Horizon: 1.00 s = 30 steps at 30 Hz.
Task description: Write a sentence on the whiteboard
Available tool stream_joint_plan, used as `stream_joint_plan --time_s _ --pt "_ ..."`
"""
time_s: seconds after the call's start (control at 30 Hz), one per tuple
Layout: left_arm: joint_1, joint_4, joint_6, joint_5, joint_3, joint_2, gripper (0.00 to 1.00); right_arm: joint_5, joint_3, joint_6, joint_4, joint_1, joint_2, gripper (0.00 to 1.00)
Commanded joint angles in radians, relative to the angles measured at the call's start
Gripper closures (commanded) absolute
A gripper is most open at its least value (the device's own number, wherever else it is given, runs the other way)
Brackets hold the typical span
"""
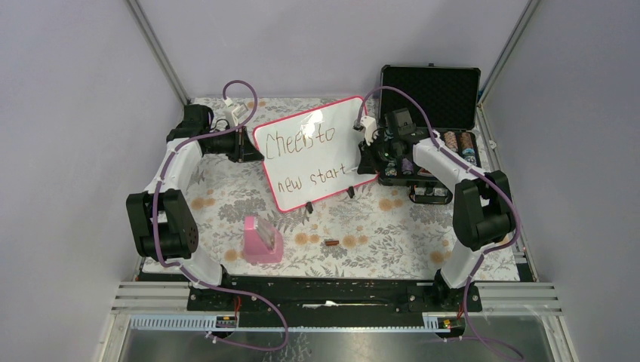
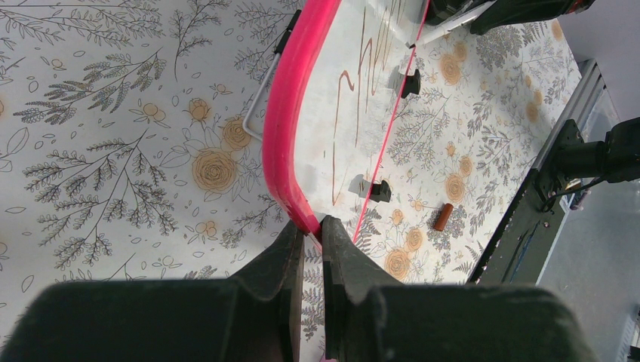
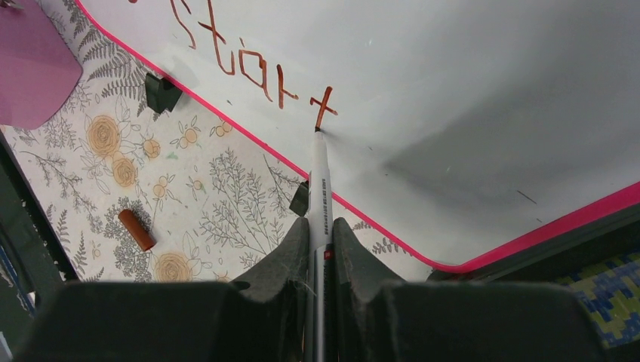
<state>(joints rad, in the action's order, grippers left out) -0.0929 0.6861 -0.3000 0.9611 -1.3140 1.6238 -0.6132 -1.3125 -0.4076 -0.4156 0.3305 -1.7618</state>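
Pinching the whiteboard (image 1: 336,151) by its pink rim in our closed left gripper (image 2: 311,230), we judge this light, stiff, slick board, propped tilted on the table (image 1: 392,226), best held there while our right gripper (image 3: 321,226), clamped on the marker (image 3: 320,177), touches the last t of the sentence (image 1: 303,139).

Glossy white board (image 1: 341,151), pink-framed, tilted up on two black feet (image 1: 309,206) at near edge, mid-counter (image 1: 226,197), slightly skewed. Sentence (image 1: 302,141) in thin reddish-brown strokes, two slanted lines: "Cheers to" above "new start".
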Motion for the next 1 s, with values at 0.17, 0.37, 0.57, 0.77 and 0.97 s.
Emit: stream_joint_plan --time_s 0.17,0.37,0.57,0.77,0.97 --pt "0.023 -0.039 -0.059 0.003 -0.025 -0.010 1.00 0.061 0.017 -0.037 0.021 -0.006 0.037 1.00" --pt "0.022 -0.040 -0.060 -0.001 -0.022 -0.012 1.00 0.090 -0.003 -0.043 0.010 -0.009 0.043 1.00" --pt "0.023 -0.040 -0.060 0.003 -0.025 -0.009 1.00 0.102 -0.023 -0.048 -0.002 -0.023 0.045 1.00" --pt "0.023 -0.039 -0.060 0.005 -0.025 -0.010 1.00 0.106 -0.048 -0.037 0.000 -0.027 0.041 1.00" --pt "0.023 -0.039 -0.057 0.007 -0.025 -0.009 1.00 0.070 -0.088 -0.010 -0.002 -0.026 0.027 1.00"
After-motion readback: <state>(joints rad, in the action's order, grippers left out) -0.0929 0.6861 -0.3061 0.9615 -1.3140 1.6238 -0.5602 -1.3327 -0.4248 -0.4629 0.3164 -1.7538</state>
